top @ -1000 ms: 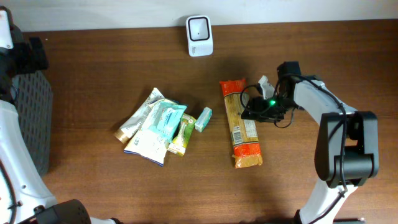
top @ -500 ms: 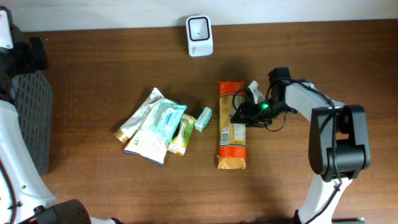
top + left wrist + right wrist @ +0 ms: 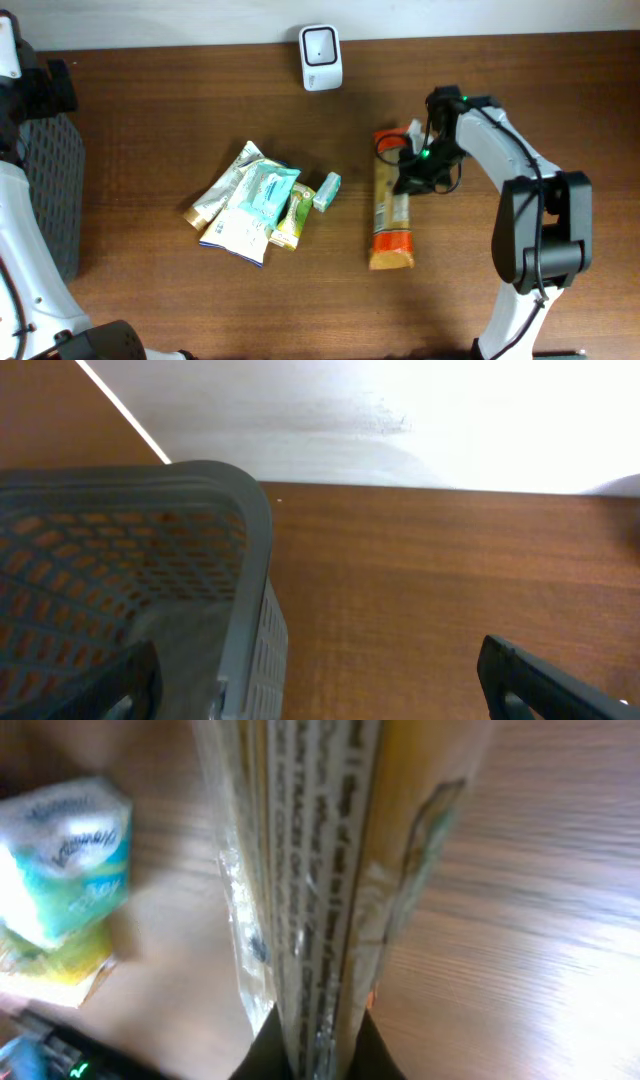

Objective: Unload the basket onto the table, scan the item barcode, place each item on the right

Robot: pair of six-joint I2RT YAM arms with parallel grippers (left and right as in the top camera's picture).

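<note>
The item, a long yellow and orange pasta packet (image 3: 388,215), lies lengthwise right of the table's middle and looks turned on its edge. My right gripper (image 3: 407,178) is shut on its upper half. In the right wrist view the packet (image 3: 330,850) runs away from the camera, pinched between the two dark fingers (image 3: 375,1055) of that gripper (image 3: 318,1042). A white barcode scanner (image 3: 320,44) stands at the back edge, apart from the packet. My left gripper (image 3: 320,690) is open and holds nothing, hovering over the rim of a grey basket (image 3: 150,560).
A pile of several pouches and packets (image 3: 255,200) lies left of centre, a tissue pack (image 3: 65,855) among them. The grey mesh basket (image 3: 50,190) stands at the left table edge. The white wall runs along the back.
The right gripper has closed on the pasta packet. The packet slid left, then back right, and now shows narrower, tipped onto its edge. The left arm has not moved.
</note>
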